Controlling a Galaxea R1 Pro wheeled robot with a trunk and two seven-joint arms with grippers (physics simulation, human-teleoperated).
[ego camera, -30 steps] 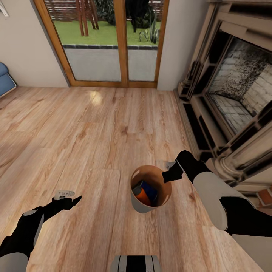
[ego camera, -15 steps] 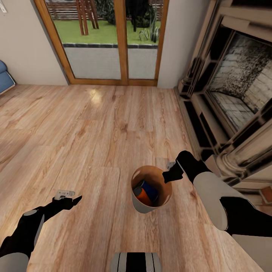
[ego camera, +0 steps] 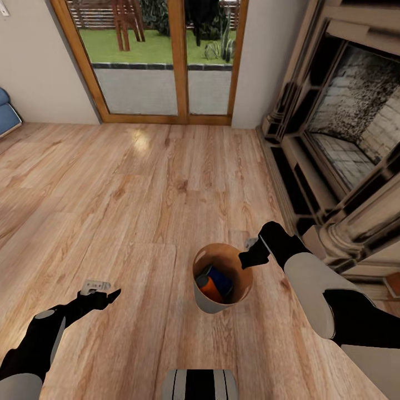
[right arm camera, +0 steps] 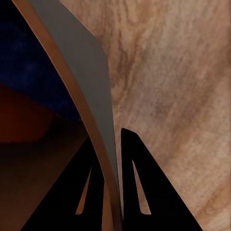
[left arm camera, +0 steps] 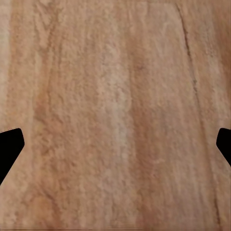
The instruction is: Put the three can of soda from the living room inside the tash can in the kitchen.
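Cans inside the tash can (ego camera: 214, 303): an orange can (ego camera: 208, 289) and a blue can (ego camera: 220, 279) partly visible, lower portions hidden by the bin wall; a third can cannot be made out. Sofa (ego camera: 6, 116) cut off at left edge; fireplace (ego camera: 344, 128) cut off at right edge.

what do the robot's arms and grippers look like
Both arms have glossy black jointed segments alternating with smooth pale grey-white shells. The left gripper and right gripper are matt black with flat, tapering pointed fingers; no cables are visible, but the left gripper has a small pale plate with dark markings.
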